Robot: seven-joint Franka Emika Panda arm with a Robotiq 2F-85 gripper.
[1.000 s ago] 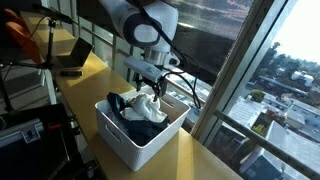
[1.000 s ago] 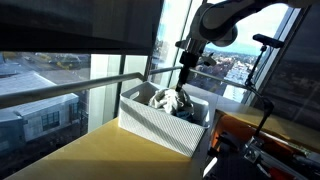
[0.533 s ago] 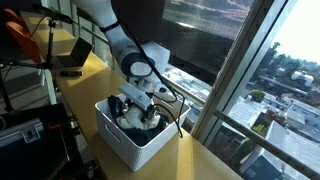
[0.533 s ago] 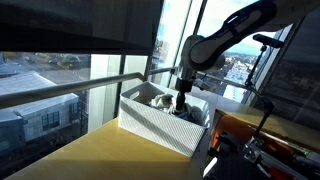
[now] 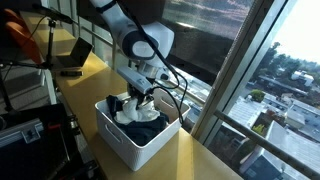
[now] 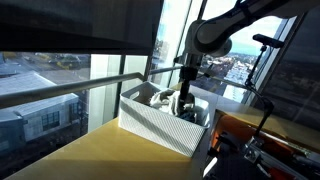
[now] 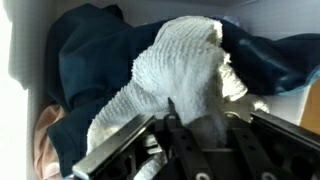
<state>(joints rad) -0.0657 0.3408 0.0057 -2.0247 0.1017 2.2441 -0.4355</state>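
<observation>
A white ribbed basket [image 5: 112, 138] [image 6: 158, 126] full of laundry stands on a wooden counter by the window. On top lies a white terry towel [image 7: 170, 68] [image 5: 128, 109] over a dark blue garment [image 7: 85, 50]. My gripper [image 7: 208, 126] [image 5: 139, 97] [image 6: 182, 103] reaches down into the basket, and its dark fingers [image 7: 180, 130] are pinched on a fold of the white towel. The towel bunches up between the jaws. A pale pink cloth [image 7: 45, 138] shows at the left edge of the wrist view.
The basket sits close to the window glass and its metal rail [image 6: 70, 88]. A laptop [image 5: 72, 55] rests farther along the counter [image 5: 95, 75]. An orange object and stands [image 5: 20, 40] are beyond the counter edge. Dark equipment [image 6: 260, 140] lies beside the basket.
My gripper dropped from above the basket into the laundry, shut its jaws on the white towel, and has risen slightly with the fold in its grip.
</observation>
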